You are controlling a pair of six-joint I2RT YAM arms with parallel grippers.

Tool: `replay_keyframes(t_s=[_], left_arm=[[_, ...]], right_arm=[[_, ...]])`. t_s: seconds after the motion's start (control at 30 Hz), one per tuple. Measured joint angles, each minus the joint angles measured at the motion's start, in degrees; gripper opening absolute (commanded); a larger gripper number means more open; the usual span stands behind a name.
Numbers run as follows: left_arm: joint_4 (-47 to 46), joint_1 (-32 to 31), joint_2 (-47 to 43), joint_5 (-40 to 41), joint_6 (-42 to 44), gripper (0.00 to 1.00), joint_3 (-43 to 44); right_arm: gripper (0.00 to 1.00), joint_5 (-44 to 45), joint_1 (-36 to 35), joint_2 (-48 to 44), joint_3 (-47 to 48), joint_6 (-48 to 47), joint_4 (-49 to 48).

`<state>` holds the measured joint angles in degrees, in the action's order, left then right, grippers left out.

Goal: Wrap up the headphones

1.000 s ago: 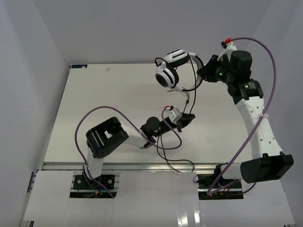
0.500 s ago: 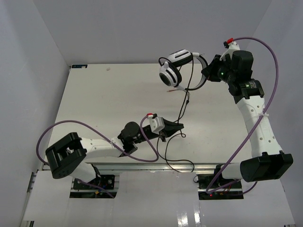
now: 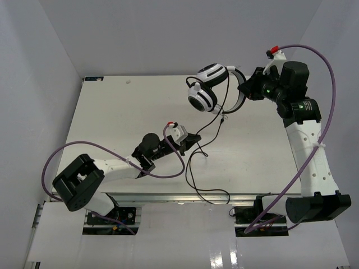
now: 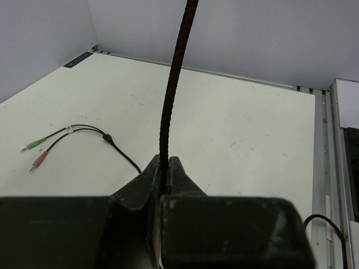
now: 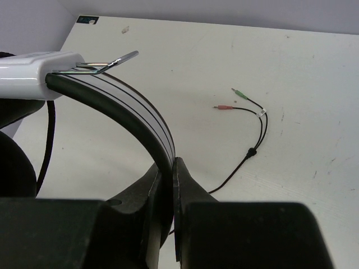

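The headphones [image 3: 206,87] hang in the air above the table's far right, white cups with black pads. My right gripper [image 3: 245,91] is shut on their black-and-white headband [image 5: 132,112]. The thin black cord [image 3: 208,124] drops from the cups down to my left gripper [image 3: 194,138], which is shut on it [image 4: 170,101] well above the table's middle. The cord then runs on in a loop over the table's near edge [image 3: 210,196]. Its pink and green plugs [image 5: 227,101] lie on the table, also in the left wrist view [image 4: 35,153].
The white table [image 3: 112,117] ends at a metal rail [image 3: 168,197] at the near edge. Grey walls close the left, back and right. Thick purple cables [image 3: 328,73] arc off both arms. A small dark label [image 3: 94,79] sits at the far left corner.
My left gripper has pulled back left above the table with the cord in it, leaving the cord slack. My right gripper has shifted the headphones slightly right and turned them.
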<state>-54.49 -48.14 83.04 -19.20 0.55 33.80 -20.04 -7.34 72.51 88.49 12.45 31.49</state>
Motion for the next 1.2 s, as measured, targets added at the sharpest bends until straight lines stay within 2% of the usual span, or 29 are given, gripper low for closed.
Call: replay_keyframes(t_s=[0.17,0.27,0.47,0.77,0.9,1.03,1.2], left_arm=[[0.1,2.2,0.5,-1.0,0.8,0.00,0.0],[-1.7,3.9,2.3,-1.1,0.4,0.05,0.3],[-9.1,7.4,6.5,-1.9,-4.4,0.16,1.5],[-18.0,8.6,14.2,-3.4,-12.5,0.25,5.6],[-20.3,8.6,17.7,-1.1,-16.6,0.27,6.7],[-21.3,7.7,21.4,2.6,-18.9,0.39,9.3],[-21.4,4.7,26.1,7.5,-19.0,0.49,14.9]], right_arm=[[0.08,-3.2,0.4,-0.5,0.0,-0.6,0.8],[0.08,-5.5,0.7,-0.5,0.0,-0.7,1.4],[0.08,-9.8,0.9,-0.8,0.0,-1.8,1.6],[0.08,-16.1,1.0,-3.3,-1.1,-3.2,1.4],[0.08,-18.2,0.9,-4.3,-2.3,-3.1,1.1],[0.08,-19.0,0.9,-4.4,-3.1,-2.4,0.7],[0.08,-19.5,0.9,-4.4,-3.2,-1.8,0.3]])
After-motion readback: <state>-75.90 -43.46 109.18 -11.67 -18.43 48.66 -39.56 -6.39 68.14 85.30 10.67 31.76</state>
